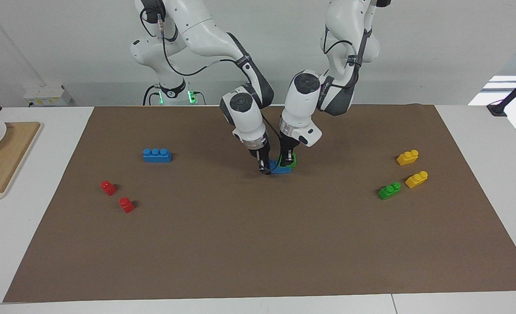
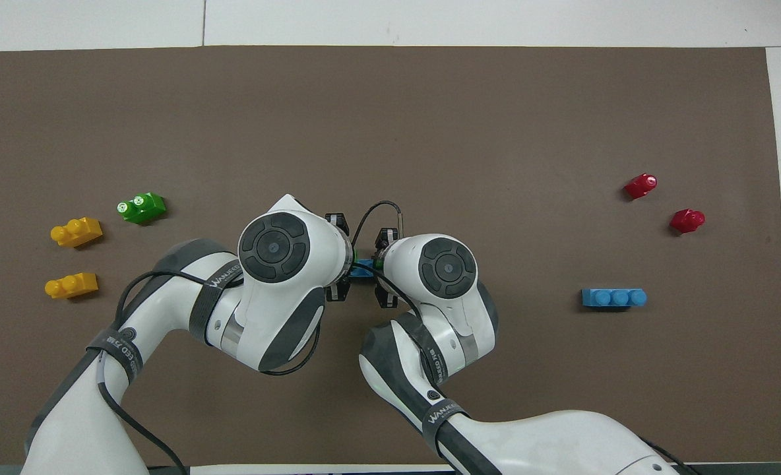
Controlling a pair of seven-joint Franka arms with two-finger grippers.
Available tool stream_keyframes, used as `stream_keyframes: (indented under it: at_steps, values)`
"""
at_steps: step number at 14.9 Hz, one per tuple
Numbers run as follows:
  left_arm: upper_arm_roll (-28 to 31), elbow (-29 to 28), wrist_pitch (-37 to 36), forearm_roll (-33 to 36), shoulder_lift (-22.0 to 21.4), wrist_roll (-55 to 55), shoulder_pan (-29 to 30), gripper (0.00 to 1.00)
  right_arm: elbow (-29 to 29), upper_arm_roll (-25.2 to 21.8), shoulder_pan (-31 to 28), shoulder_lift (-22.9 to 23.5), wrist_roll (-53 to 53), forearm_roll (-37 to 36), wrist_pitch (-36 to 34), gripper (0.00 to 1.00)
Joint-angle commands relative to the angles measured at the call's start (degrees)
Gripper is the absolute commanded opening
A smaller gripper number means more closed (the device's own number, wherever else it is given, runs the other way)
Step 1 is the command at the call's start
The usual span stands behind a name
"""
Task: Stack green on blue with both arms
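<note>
1. Mid-mat, the left gripper is closed on the green brick, seated on the blue brick.
2. Beside it, the right gripper clamps that blue brick.
3. Open brown mat surrounds them.
4. Arm bands carry pale lettering.

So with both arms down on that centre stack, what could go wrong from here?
1. The left gripper is shut on the small green plastic two-stud brick, which sits at one end of the long blue plastic brick; lifting away could pull it off again.
2. The right gripper pins the blue brick's other end, close beside the left; the wrists could collide.
</note>
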Motion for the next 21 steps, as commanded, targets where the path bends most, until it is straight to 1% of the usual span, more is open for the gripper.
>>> stream_keyframes:
  at_steps: [1,7,12,14,15,16,17,18,20,21]
  values:
    - [0.59,-0.57,0.55,0.53,1.46,-1.23,-1.73,0.00,-2.72,-0.85,-1.04,1.33,-0.14,-2.22,3.45,0.00]
    - [0.59,-0.57,1.07,0.44,1.46,-1.23,-2.62,0.00,-2.72,-0.76,-0.78,1.24,0.03,-2.22,3.45,0.00]
    - [0.67,-2.41,0.99,0.44,1.11,-0.18,-2.09,0.00,-2.72,-0.76,-0.95,1.24,-0.14,-2.22,3.54,0.00]
    - [0.67,-2.41,1.51,0.44,1.72,0.61,-2.09,0.00,-2.72,-0.76,-1.04,1.24,-0.14,-2.22,3.45,0.00]
    - [0.67,-2.41,1.86,0.44,2.77,0.79,-2.09,0.00,-2.72,-0.76,-1.04,1.24,-0.14,-2.22,3.54,0.00]
    - [0.67,-2.41,2.39,0.44,2.95,0.88,-2.09,0.14,-2.72,-0.76,-1.13,1.33,-0.14,-2.22,3.54,0.00]
    - [0.67,-2.24,2.13,0.44,3.04,1.32,-1.91,0.55,-2.72,-0.76,-1.22,1.24,-0.14,-2.22,3.54,0.00]
    - [0.67,-1.89,1.61,0.44,3.04,2.10,-1.74,1.00,-2.72,-0.76,-1.39,1.33,-0.23,-2.22,3.54,0.00]
    - [0.67,-1.36,0.55,0.44,2.70,2.20,-1.39,1.00,-2.72,-0.76,-1.83,1.33,-0.32,-2.22,3.45,0.00]
    - [0.76,-1.01,-0.50,0.44,2.43,2.29,-0.52,1.00,-2.72,-0.76,-2.01,1.33,-0.49,-2.22,3.36,0.09]
